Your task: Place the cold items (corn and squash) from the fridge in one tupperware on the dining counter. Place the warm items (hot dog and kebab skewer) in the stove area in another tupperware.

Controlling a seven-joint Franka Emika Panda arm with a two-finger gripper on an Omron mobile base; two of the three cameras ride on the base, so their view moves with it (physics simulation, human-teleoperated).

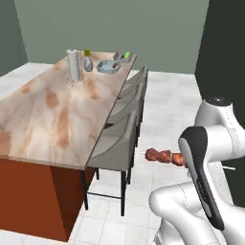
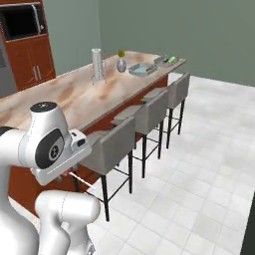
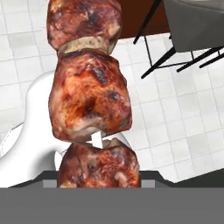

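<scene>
Pale tiled floor (image 2: 199, 164) and grey-green walls around a long marbled worktop, the dining counter (image 1: 52, 110), on a red-brown base, with a row of grey stools (image 1: 117, 143) along its near edge. At its far end stand a paper-towel roll (image 1: 72, 64), a small vase (image 1: 88, 63) and the two containers. The pale blue-grey octagonal tray, another tupperware (image 1: 108, 67), sits nearer; something small and brownish seems to lie in it, possibly the hot dog, too small to confirm. Just beyond it, at the far corner, is the grey rectangular tray, one tupperware (image 1: 123, 58), with a bright green piece in it, judged to be the squash (image 1: 127, 54); whether corn lies with it cannot be told at this distance. The arm is folded low beside the stools, well apart from both trays. The kebab skewer (image 1: 164, 156) shows in the left base view as a row of dark red chunks sticking out sideways from behind the forearm, over the floor, off the worktop. In the hand view the chunks of meat rise straight up from the gripper (image 3: 99, 181), whose fingers are hidden behind the lowest chunk; the gripper is judged closed on the skewer, carrying it. Judgement on progress: cold side looks at least partly done, warm side is under way. Left to do: bring the skewer to the far end, set it in the octagonal tray, and confirm the corn.
</scene>
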